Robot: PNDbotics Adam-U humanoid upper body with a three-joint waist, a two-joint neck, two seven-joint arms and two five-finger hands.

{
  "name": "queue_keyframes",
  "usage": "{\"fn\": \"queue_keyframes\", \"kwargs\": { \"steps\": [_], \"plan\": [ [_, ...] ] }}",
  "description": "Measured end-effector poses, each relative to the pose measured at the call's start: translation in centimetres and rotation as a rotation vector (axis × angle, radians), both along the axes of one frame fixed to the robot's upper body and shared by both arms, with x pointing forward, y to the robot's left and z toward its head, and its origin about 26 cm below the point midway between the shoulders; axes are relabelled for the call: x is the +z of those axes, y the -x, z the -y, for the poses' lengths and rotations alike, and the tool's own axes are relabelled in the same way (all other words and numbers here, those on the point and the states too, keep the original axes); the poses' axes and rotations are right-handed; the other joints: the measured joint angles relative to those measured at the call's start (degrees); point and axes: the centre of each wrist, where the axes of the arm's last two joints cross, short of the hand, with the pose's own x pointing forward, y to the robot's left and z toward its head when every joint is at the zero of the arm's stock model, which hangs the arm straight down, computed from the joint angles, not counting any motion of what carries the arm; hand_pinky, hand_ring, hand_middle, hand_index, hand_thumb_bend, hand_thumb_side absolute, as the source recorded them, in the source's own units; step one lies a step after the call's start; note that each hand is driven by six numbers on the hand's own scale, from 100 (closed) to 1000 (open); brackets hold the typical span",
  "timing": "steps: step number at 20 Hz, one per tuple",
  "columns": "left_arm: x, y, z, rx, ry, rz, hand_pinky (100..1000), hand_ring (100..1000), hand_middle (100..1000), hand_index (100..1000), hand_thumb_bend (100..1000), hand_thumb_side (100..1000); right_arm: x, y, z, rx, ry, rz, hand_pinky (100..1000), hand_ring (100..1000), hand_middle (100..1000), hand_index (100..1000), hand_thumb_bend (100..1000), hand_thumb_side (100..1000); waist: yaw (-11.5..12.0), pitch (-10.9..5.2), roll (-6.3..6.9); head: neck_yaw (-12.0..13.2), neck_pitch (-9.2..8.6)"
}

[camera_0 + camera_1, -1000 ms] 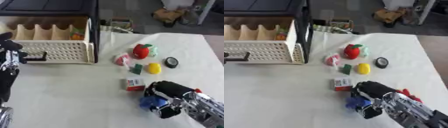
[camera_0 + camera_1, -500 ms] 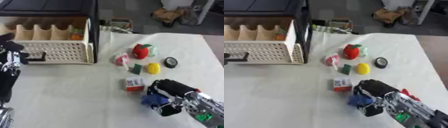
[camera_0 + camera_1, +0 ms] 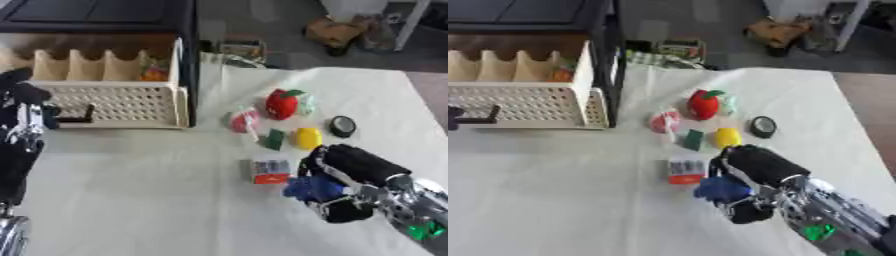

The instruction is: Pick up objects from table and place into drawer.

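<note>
At the far left edge, the left hand (image 3: 24,102) sits beside the pulled-out cream drawer (image 3: 114,102), dark fingers curled near the drawer's black handle (image 3: 77,116), though I cannot tell whether they are shut or gripping anything; it looks just as it did a second ago. Something orange (image 3: 154,75) already lies in the drawer's right compartment. Moving across the white table (image 3: 131,200), a small cluster waits: a pink-and-white piece (image 3: 242,121), a green card (image 3: 275,139), a red strawberry-like toy (image 3: 283,103), a yellow lump (image 3: 307,138), a round black disc (image 3: 342,126), and nearer us a small red-and-white box (image 3: 270,171). To its right, the right hand (image 3: 337,187) has its fingers wrapped around a blue object (image 3: 308,188), and over the last second that hand has crept slightly upward in my view with the blue thing in its grasp. I'd judge the pick made; the carry to the drawer, well apart on the left, remains.
</note>
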Motion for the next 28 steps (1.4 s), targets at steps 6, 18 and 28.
{"fn": "queue_keyframes", "kwargs": {
  "steps": [6, 18, 28],
  "plan": [
    [0.0, 0.0, 0.0, -0.006, 0.0, 0.0, 605, 367, 514, 765, 100, 441, 3.0, 0.1, 0.0, 0.057, -0.031, 0.082, 732, 525, 343, 512, 100, 121, 0.06, -0.1, -0.27, 0.49, -0.57],
    [0.3, -0.1, 0.1, -0.016, -0.001, 0.012, 605, 371, 515, 765, 100, 461, 10.4, 0.5, -1.7, 0.167, -0.144, 0.308, 737, 477, 318, 491, 100, 133, 0.61, -0.15, -1.08, 1.23, -2.12],
    [0.9, -0.2, 0.4, -0.044, 0.001, 0.025, 605, 376, 517, 765, 100, 474, 15.6, 2.0, -4.7, 0.201, -0.247, 0.368, 747, 464, 310, 482, 100, 137, 1.46, -0.21, -1.98, 1.07, -2.57]
  ]
}}
